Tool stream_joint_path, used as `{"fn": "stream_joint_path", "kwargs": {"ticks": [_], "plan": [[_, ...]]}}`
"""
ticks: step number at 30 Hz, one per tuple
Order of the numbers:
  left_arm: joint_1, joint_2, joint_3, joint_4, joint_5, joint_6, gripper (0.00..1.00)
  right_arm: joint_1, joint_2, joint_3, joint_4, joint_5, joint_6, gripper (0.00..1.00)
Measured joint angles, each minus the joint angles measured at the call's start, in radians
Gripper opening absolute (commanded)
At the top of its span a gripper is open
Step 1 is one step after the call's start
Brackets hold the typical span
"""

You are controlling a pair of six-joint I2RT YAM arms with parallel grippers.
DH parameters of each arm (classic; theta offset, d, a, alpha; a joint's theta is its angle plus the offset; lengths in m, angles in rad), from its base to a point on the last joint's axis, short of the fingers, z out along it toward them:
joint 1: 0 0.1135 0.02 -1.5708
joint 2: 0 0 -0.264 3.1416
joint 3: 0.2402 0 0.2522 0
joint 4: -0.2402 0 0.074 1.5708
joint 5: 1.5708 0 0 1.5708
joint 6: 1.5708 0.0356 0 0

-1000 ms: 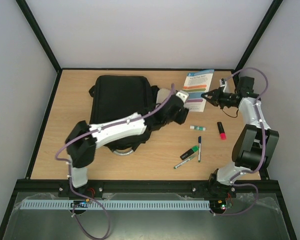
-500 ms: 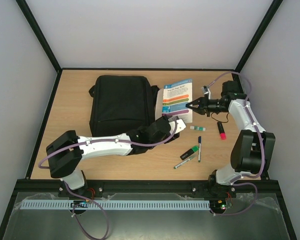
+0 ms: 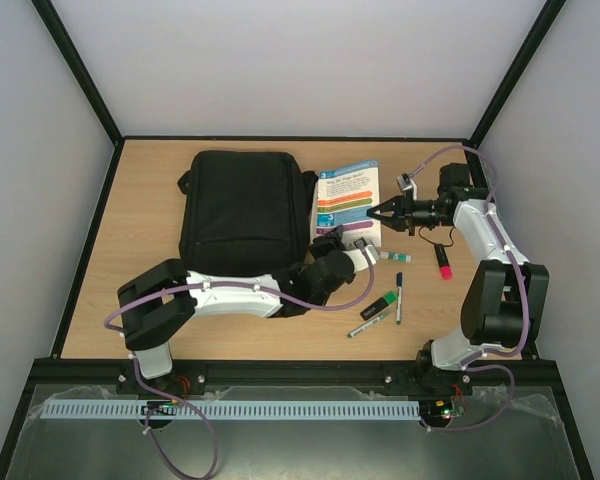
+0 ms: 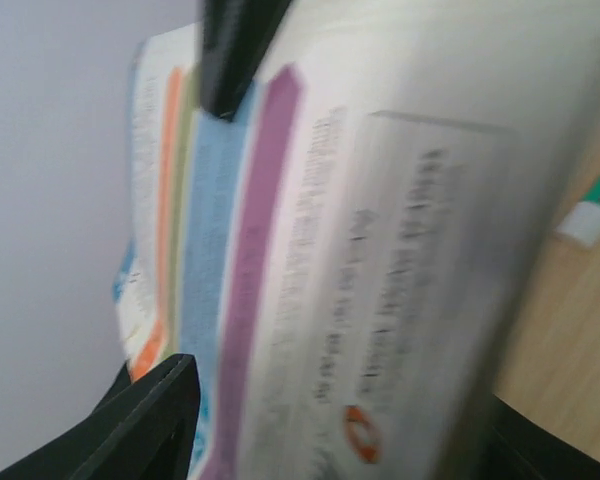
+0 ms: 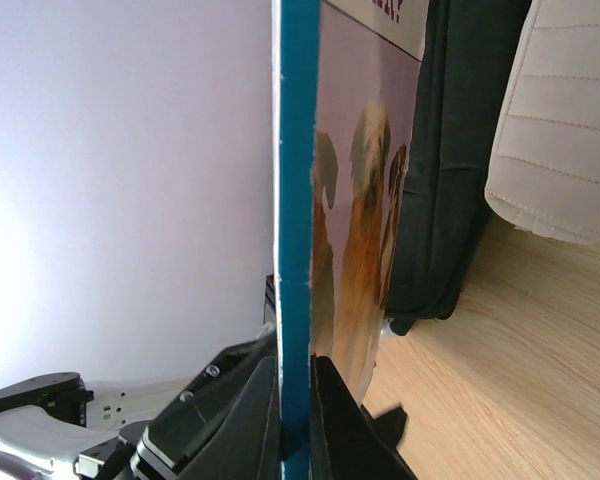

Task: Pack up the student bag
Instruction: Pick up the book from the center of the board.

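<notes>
The main risk is the booklet (image 3: 346, 195) slipping or buckling; the right gripper (image 3: 372, 211) pinches it by one thin edge only, fingers (image 5: 248, 415) shut tight on the blue border, the sheet held roughly level, free to twist. The left gripper (image 3: 352, 246) sits at the booklet's lower edge at the centre of the top view; its fingers (image 4: 152, 420) stand parted with the blurred page filling the gap between them, and whether they touch it cannot be told. A push from that side could bend the page or lever it out of the right grip; a mistimed release could drop it onto the counter (image 3: 140, 200) beside the bag.

The student bag (image 3: 242, 215) lies flat in the upper left of centre, just left of the booklet; no open mouth shows from above, and nothing can be seen inside it, so an unopened zip would block any packing. The glue stick (image 3: 394, 257), red marker (image 3: 443, 263) and pens (image 3: 399, 295) lie loose at right centre, outside the bag.
</notes>
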Motion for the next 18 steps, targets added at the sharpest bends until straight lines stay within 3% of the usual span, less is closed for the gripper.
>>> {"fn": "stream_joint_path", "kwargs": {"ticks": [8, 15, 16, 18], "plan": [[0.000, -0.032, -0.138, 0.160, -0.126, 0.051, 0.43, 0.000, 0.000, -0.010, 0.001, -0.027, 0.017, 0.01], [0.000, -0.052, -0.164, 0.198, -0.135, 0.068, 0.21, 0.000, 0.000, -0.010, 0.004, -0.050, 0.027, 0.01], [0.000, -0.052, -0.164, 0.198, -0.135, 0.064, 0.16, 0.000, -0.001, -0.010, 0.004, -0.050, 0.028, 0.03], [0.000, -0.052, -0.164, 0.200, -0.134, 0.055, 0.06, 0.000, -0.005, -0.010, 0.007, -0.051, 0.034, 0.21]]}}
